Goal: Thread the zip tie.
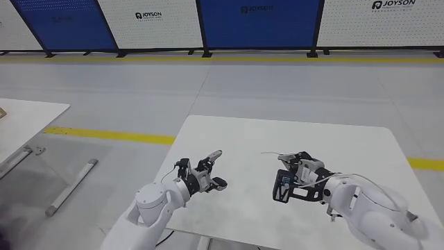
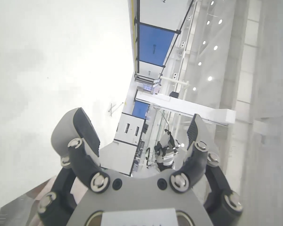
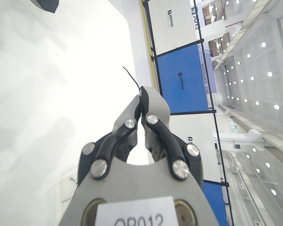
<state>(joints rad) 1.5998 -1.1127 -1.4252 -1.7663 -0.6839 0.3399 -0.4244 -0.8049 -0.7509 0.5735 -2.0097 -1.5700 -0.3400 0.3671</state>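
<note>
Zip tie: a thin dark strand, clamped at one end between the closed pads of the right gripper. Its free tip projects past the fingertips, above the white table. The right arm is held high over the table's near right part. Left gripper: fingers spread wide with nothing between them, aimed toward the right gripper and well apart from the tie.
</note>
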